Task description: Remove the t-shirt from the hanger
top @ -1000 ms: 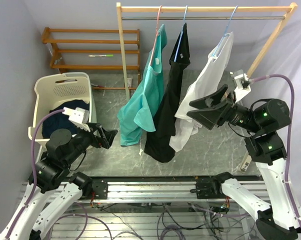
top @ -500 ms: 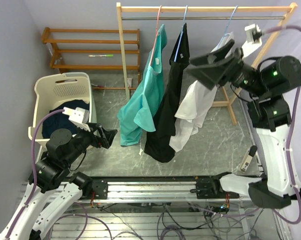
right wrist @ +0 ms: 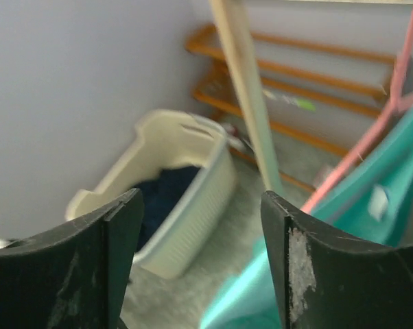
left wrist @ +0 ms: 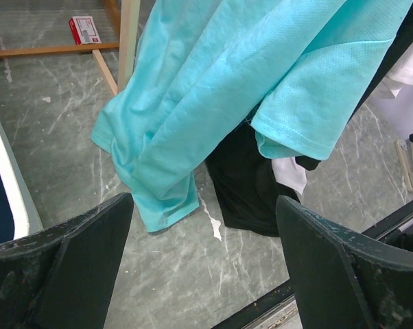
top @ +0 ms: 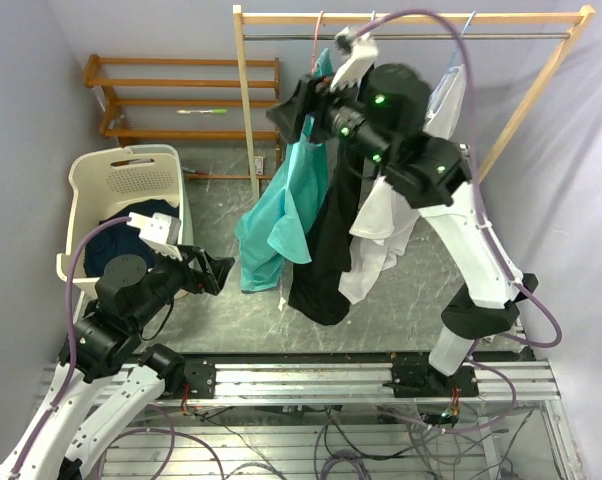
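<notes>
A teal t-shirt (top: 291, 200) hangs on a pink hanger (top: 316, 50) at the left of the wooden rail. It also shows in the left wrist view (left wrist: 248, 82) and the right wrist view (right wrist: 371, 205). A black garment (top: 331, 240) and a white one (top: 381, 215) hang to its right on blue hangers. My right gripper (top: 289, 108) is open and empty, raised high beside the teal shirt's shoulder, just left of the pink hanger (right wrist: 371, 137). My left gripper (top: 213, 275) is open and empty, low, a little left of the teal shirt's hem.
A cream laundry basket (top: 91, 190) with dark clothes stands at the left. A wooden shelf (top: 181, 95) stands against the back wall. The rack's left post (top: 246, 100) rises just left of the teal shirt. A small red box (left wrist: 83, 29) lies on the floor.
My right arm has swung up and far to the left, from beside the white garment to the top of the teal t-shirt. The left arm has not moved.
</notes>
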Controlling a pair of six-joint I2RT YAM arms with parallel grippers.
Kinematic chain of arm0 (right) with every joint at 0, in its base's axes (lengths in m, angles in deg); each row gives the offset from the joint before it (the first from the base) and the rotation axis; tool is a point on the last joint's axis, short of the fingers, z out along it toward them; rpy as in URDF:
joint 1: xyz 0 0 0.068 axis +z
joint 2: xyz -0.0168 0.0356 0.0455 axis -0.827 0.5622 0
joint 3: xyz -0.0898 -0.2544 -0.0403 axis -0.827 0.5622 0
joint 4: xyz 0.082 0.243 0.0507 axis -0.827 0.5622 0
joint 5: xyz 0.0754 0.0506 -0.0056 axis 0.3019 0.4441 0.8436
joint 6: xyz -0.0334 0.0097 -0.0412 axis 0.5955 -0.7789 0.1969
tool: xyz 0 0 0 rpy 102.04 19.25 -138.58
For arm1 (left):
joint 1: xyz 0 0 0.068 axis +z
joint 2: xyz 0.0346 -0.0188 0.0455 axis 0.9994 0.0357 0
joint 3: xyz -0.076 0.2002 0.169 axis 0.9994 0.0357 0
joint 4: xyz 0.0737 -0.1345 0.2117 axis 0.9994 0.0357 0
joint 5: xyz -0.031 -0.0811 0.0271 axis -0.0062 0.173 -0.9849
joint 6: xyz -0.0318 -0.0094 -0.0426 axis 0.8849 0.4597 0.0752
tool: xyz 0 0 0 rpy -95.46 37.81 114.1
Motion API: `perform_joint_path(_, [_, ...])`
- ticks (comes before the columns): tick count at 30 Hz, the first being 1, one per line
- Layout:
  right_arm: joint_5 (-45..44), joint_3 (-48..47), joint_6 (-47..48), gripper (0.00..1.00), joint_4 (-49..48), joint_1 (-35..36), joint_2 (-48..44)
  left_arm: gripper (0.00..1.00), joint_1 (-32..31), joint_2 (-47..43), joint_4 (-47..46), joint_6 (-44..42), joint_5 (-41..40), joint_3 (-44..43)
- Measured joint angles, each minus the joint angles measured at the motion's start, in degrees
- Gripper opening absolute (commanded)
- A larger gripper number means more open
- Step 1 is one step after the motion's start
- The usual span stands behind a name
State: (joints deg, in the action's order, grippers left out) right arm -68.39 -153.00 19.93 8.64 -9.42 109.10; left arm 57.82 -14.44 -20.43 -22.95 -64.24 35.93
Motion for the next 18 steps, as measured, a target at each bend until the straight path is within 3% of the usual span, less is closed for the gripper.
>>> perform_joint_path(6, [-18.8, 13.7, 2.4, 0.62, 2.3, 5.8, -2.6, 0.95, 0.0, 0.5, 0.0, 0.1, -0.2, 0.0])
perform_joint_path(12, [-30.0, 12.1, 3.4, 0.49, 2.7, 12.4, -2.9, 0.95, 0.0, 0.7, 0.0, 0.0, -0.2, 0.0])
perform_joint_path(18, [-38.1, 12.8, 3.2, 0.47, 2.8, 14.4, -2.5, 0.95, 0.0, 0.7, 0.0, 0.0, -0.2, 0.0])
